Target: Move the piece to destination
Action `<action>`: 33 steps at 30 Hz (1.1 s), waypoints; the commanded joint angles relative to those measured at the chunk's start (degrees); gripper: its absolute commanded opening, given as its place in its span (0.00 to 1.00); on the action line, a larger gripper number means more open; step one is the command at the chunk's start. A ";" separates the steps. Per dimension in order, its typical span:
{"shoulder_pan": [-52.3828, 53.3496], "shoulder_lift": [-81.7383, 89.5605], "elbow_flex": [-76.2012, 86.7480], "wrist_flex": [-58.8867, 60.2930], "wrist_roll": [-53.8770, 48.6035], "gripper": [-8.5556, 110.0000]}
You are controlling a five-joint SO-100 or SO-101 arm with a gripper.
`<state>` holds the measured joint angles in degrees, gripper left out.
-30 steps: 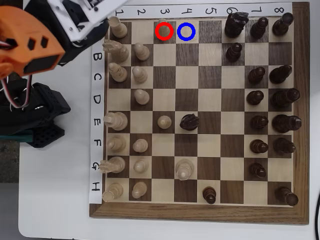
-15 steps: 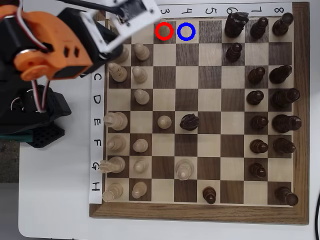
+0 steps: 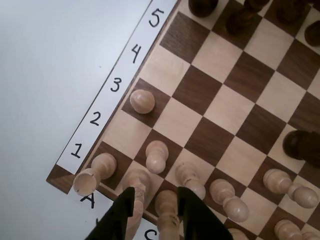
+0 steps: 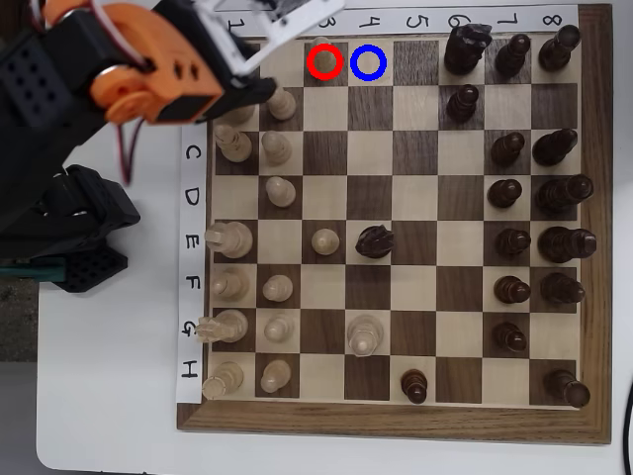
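Observation:
The piece, a small pale pawn (image 3: 142, 101) with a ball head, stands on the dark edge square beside the label 3. In the overhead view the pawn (image 4: 323, 57) sits inside a red ring. The destination (image 4: 368, 62) is the adjoining light square ringed in blue. In the wrist view it is the bare light square (image 3: 165, 67) beside the label 4. My gripper (image 3: 155, 195) is open and empty, above the pale pieces of rows 1 and 2, short of the pawn. In the overhead view the gripper (image 4: 259, 91) is mostly hidden under the orange and black arm.
Pale pieces crowd below the fingers: a rook (image 3: 92, 175) at the corner and a pawn (image 3: 156, 156) ahead. Dark pieces (image 3: 240, 17) stand at the far rows, with one dark piece (image 3: 302, 147) at the right. The numbered paper strip (image 3: 115, 85) runs along the board edge beside the pawn.

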<state>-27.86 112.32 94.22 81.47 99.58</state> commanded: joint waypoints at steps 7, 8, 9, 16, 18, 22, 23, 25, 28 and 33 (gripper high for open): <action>-3.34 -1.93 5.19 -8.70 -1.67 0.20; -3.60 -2.20 5.80 -9.40 -1.93 0.20; -3.78 -2.37 6.42 -10.02 -2.02 0.20; -4.57 -4.92 8.44 -13.62 -2.72 0.21; -4.83 -5.89 8.61 -14.68 -3.52 0.21; -5.10 -8.00 8.26 -16.70 -4.66 0.22; -5.19 -8.53 8.17 -17.14 -4.92 0.22; -5.36 -9.40 8.09 -17.75 -5.10 0.22; -5.89 -10.55 8.00 -18.46 -5.27 0.22; -6.77 -11.95 8.00 -20.21 -5.36 0.22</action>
<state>-34.10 100.37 103.10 62.31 94.66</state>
